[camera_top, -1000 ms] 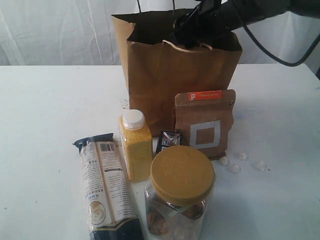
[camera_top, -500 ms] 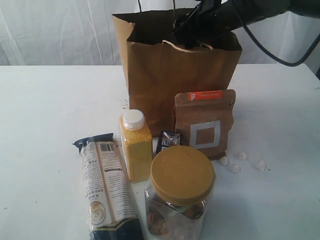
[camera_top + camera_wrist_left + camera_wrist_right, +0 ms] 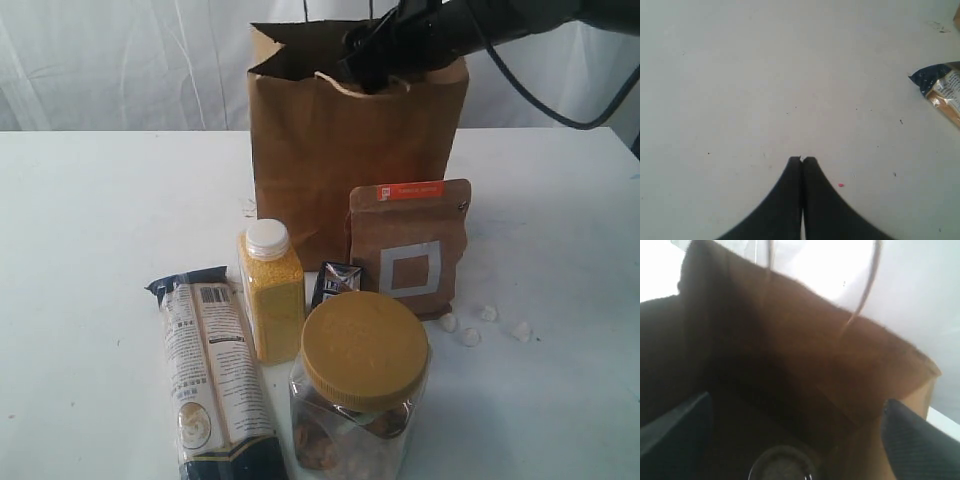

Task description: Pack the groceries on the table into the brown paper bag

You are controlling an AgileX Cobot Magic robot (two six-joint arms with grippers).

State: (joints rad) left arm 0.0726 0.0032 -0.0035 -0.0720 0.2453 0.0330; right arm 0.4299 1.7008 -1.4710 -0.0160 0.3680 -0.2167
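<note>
1. The brown paper bag (image 3: 350,160) stands upright on the table (image 3: 90,250) with its mouth open
2. The right gripper (image 3: 795,437) is in the bag's mouth, jaws spread wide with nothing between them; below them, on the bag's floor, lies a round dark thing (image 3: 782,467), too dim to name
3. The brown pouch (image 3: 410,245) stands upright just in front of the bag and covers part of its lower front
4. The yellow-grain bottle (image 3: 270,290) also stands just in front of the bag, and the small carton (image 3: 335,280) sits between bottle and pouch
5. The yellow-lidded jar (image 3: 362,390) is farther out in front of the bag and hides part of the carton
6. The long packet (image 3: 210,380) lies flat beside the bottle, well in front of the bag
7. A few white lumps (image 3: 468,336) lie scattered by the pouch's base
8. The left gripper (image 3: 801,160) has its jaws pressed together on nothing, above bare table away from the bag
</note>
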